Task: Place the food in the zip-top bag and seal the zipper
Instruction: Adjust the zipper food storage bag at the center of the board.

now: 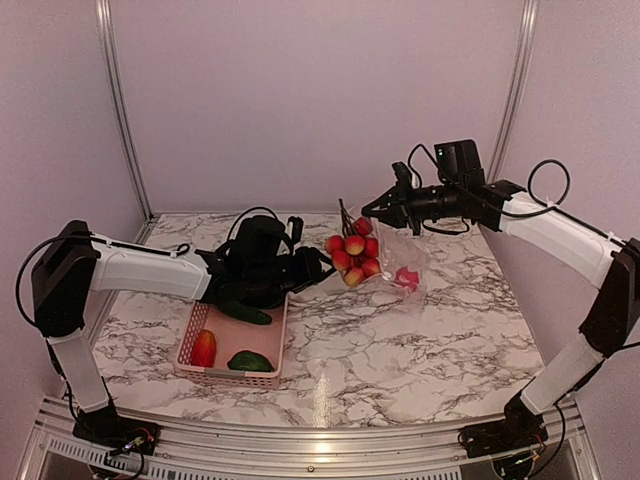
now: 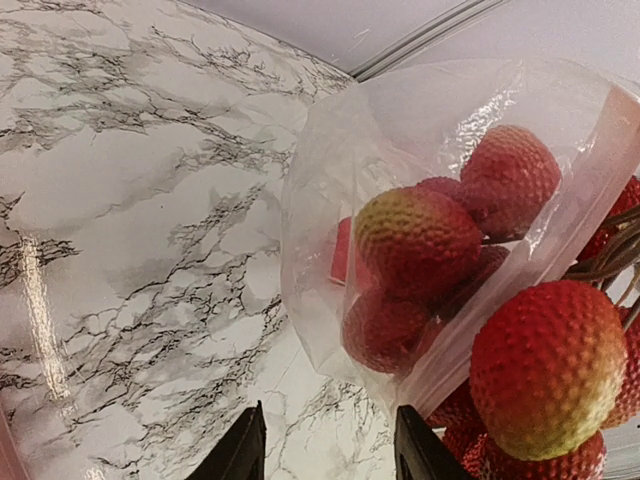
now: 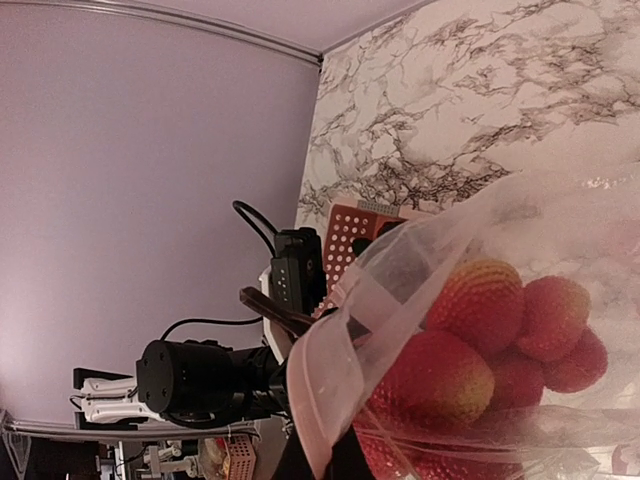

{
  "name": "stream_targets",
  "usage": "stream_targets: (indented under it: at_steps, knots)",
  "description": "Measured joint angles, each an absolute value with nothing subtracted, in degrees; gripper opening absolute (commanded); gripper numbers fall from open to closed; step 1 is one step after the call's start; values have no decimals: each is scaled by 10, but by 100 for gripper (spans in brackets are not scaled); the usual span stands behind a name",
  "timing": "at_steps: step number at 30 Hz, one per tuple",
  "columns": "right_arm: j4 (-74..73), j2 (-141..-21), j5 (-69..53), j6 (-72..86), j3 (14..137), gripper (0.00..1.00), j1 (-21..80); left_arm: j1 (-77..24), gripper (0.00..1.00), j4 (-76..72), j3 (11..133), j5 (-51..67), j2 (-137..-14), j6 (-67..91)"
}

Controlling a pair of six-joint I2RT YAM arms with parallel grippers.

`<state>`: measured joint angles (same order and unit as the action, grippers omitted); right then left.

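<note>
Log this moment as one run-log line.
left gripper: open, beside lychee bunch | right gripper: shut on zip-top bag mouth | bunch: partly in bag | pink basket: three food pieces visible

The top external camera sits high behind the arm bases, looking down and forward over the marble surface (image 1: 400, 340) to the back wall. It is far enough back to show both arms. The left wrist camera looks out past its own jaws at the bottom edge, very close to the zip-top bag (image 2: 330, 180) at the right of the frame. The right wrist view seems rolled sideways, with the wall at left and the bag at lower right. All three views share the bag and the red fruit cluster (image 1: 353, 255).
</note>
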<state>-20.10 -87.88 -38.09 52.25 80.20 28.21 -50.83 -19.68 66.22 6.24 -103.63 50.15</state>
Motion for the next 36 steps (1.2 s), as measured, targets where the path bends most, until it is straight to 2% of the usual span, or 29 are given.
stream_targets:
  at_steps: [9,15,18,23,33,35,36]
  knots:
    - [-202,-897,-385,523,806,0,283,-504,44,-172,688,69,-1049,502]
    - [-201,-900,-385,523,809,0,284,-503,42,-132,627,53,-966,483]
    - [-201,-901,-385,524,809,0,284,-503,38,-135,622,59,-950,474]
    - [-199,-903,-388,526,809,0,284,-503,33,-139,631,76,-975,470]
    - [-200,-915,-391,526,813,0,284,-503,32,-151,677,75,-1041,471]
    - [-200,-915,-392,528,814,0,284,-503,27,-169,677,75,-1049,473]
    - [-200,-915,-392,529,815,0,284,-503,21,-182,677,75,-1053,473]
